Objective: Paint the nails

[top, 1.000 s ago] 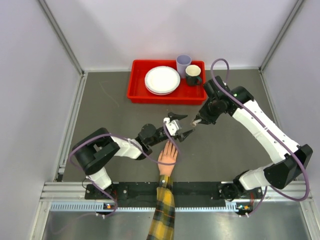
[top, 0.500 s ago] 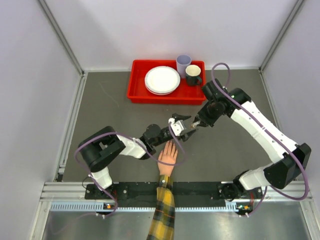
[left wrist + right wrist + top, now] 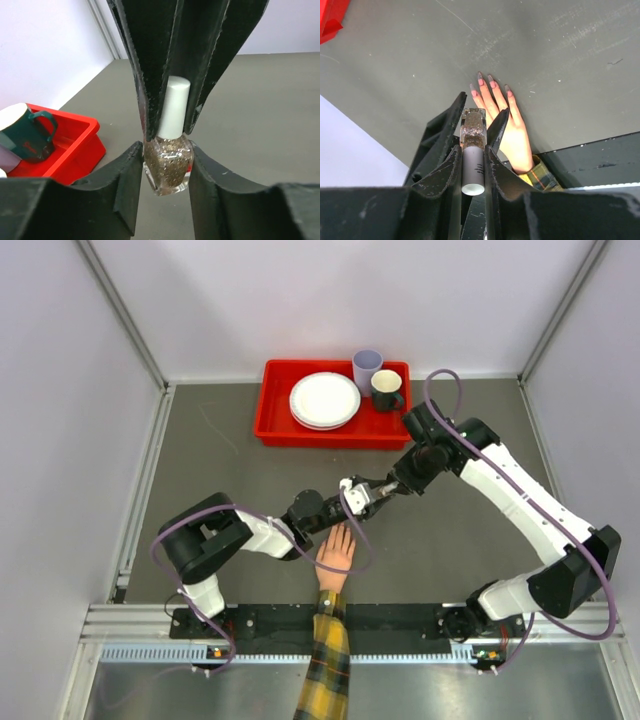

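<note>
Glass nail polish bottle (image 3: 168, 167), full of gold glitter, hung between the arms. The left gripper (image 3: 166, 175) clasped its body and the right gripper (image 3: 473, 167) pinched the white cap (image 3: 174, 107), seemingly not yet unscrewed. The nails (image 3: 487, 82) of the plaid-sleeved hand (image 3: 337, 548), flat on the table (image 3: 220, 470) just below, looked unpainted, so all the painting remained.

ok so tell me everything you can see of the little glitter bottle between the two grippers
The nail polish bottle is small, with a clear, rounded glass body full of gold-brown glitter and a tall, white cap that is on. The left gripper presses the glass from both sides, and the right gripper clamps the cap. The bottle sits between the two arms, close to the fingertips of the hand.
</note>
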You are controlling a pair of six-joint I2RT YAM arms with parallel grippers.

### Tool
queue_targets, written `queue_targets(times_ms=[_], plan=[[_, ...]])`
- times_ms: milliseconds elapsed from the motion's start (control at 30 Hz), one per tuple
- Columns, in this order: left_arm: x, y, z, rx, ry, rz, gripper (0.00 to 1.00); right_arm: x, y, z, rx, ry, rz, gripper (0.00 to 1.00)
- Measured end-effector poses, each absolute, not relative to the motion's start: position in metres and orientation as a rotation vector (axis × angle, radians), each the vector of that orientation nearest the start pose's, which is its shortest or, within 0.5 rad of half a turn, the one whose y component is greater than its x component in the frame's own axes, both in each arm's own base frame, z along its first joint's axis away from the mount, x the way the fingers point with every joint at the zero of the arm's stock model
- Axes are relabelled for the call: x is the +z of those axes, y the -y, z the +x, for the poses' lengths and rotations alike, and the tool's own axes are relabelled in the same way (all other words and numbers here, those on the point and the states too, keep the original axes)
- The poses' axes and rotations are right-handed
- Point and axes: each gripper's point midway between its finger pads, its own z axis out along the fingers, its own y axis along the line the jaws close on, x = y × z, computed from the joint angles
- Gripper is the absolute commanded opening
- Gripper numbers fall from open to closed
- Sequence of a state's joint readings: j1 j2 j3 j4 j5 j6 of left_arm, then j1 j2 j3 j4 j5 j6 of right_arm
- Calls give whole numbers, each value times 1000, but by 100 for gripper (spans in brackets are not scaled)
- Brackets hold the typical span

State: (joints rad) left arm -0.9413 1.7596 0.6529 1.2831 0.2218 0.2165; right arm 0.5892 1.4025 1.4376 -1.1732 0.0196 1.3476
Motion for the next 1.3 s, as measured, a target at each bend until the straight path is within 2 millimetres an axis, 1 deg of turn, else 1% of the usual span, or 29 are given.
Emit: queue_targets(times_ms=[67, 100, 133, 167, 200, 233, 300, 333, 367, 400, 467, 567, 633, 667, 733, 767, 800, 867, 933, 967, 1033, 1100, 1133, 1167, 1200, 1233, 1300], plan=[[183, 409, 259, -756, -1090, 949, 23, 210, -207, 242, 502, -2631, 1072, 0], [183, 410, 259, -751, -1086, 955, 11, 210, -207, 242, 502, -2628, 1083, 0], [183, 410, 258, -748, -1079, 962, 2, 210, -206, 242, 501, -2624, 1091, 3], [183, 411, 257, -746, -1074, 967, 0, 210, -206, 243, 499, -2622, 1093, 7], [183, 411, 257, -747, -1075, 968, 0, 210, -205, 242, 494, -2625, 1093, 18], [182, 411, 256, -752, -1076, 969, 0, 210, -205, 242, 493, -2628, 1088, 23], [182, 411, 254, -773, -1099, 966, 0, 210, -205, 242, 494, -2636, 1051, 47], [182, 411, 253, -793, -1127, 965, 0, 210, -206, 242, 499, -2646, 1002, 50], [183, 411, 250, -822, -1155, 965, 0, 211, -208, 243, 513, -2656, 930, 63], [188, 412, 248, -844, -1169, 960, 0, 212, -210, 244, 529, -2665, 855, 65], [205, 410, 242, -917, -1213, 941, 0, 217, -212, 248, 554, -2664, 630, 71], [237, 404, 229, -1030, -1228, 911, 0, 238, -210, 253, 601, -2570, 306, 71], [259, 399, 213, -1132, -1227, 912, 0, 259, -209, 249, 663, -2458, 121, 69], [267, 397, 207, -1175, -1229, 914, 0, 272, -208, 245, 700, -2384, 31, 66], [277, 396, 195, -1255, -1236, 932, 0, 292, -208, 236, 753, -2288, -91, 63], [280, 396, 190, -1289, -1245, 937, 0, 303, -208, 231, 777, -2236, -150, 57], [282, 396, 187, -1320, -1260, 937, 0, 312, -209, 228, 798, -2192, -201, 55], [279, 394, 184, -1367, -1303, 933, 0, 324, -213, 222, 830, -2137, -292, 54], [274, 393, 183, -1397, -1350, 921, 0, 330, -219, 220, 861, -2106, -354, 56], [273, 392, 182, -1406, -1367, 916, 0, 330, -222, 220, 871, -2100, -378, 58], [269, 392, 181, -1420, -1402, 907, 0, 327, -226, 220, 887, -2103, -412, 57], [266, 391, 182, -1429, -1432, 897, 0, 325, -230, 217, 905, -2107, -449, 54], [266, 390, 181, -1433, -1440, 893, 0, 325, -230, 216, 911, -2105, -464, 51], [266, 390, 181, -1439, -1445, 889, 0, 325, -231, 214, 918, -2103, -476, 45], [267, 390, 181, -1443, -1447, 885, 0, 326, -231, 214, 919, -2099, -487, 43], [269, 389, 181, -1446, -1446, 881, 0, 326, -231, 213, 918, -2097, -496, 42], [272, 387, 182, -1445, -1440, 873, 0, 325, -230, 212, 914, -2098, -505, 45]])
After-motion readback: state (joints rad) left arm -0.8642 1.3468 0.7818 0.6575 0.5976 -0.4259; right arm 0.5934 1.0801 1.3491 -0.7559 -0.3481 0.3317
